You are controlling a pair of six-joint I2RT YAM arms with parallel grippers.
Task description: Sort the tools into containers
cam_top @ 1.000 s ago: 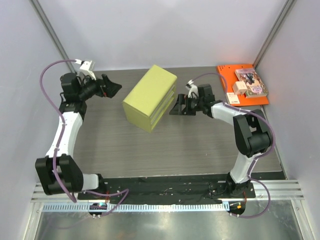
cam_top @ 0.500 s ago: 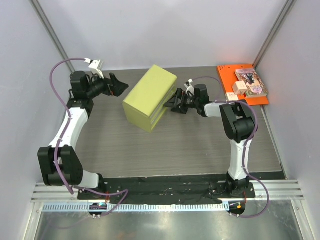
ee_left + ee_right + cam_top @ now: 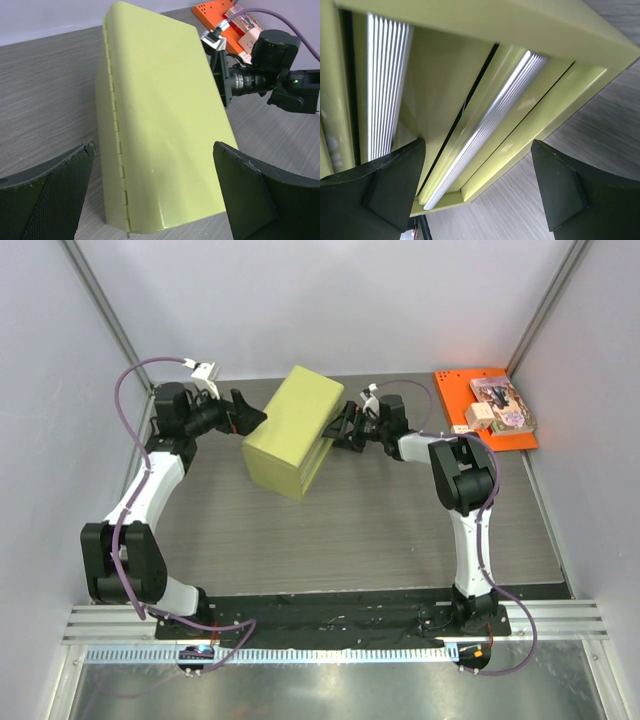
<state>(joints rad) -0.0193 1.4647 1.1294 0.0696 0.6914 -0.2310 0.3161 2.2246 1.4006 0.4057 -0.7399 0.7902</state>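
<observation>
A yellow-green tool chest with drawers stands in the middle of the table. Its hinged back shows in the left wrist view; its drawer fronts with silver handles show in the right wrist view. My left gripper is open at the chest's left back side, fingers spread less wide than the box. My right gripper is open right at the drawer side, close to a silver handle. Neither holds anything. No loose tools show.
An orange board with small boxes and packets lies at the back right corner; it also shows in the left wrist view. Grey walls close in the table on three sides. The right arm's wrist sits just beyond the chest.
Both grippers have moved in toward the chest: the left one from the far left to its back side, the right one up against the drawer fronts.
</observation>
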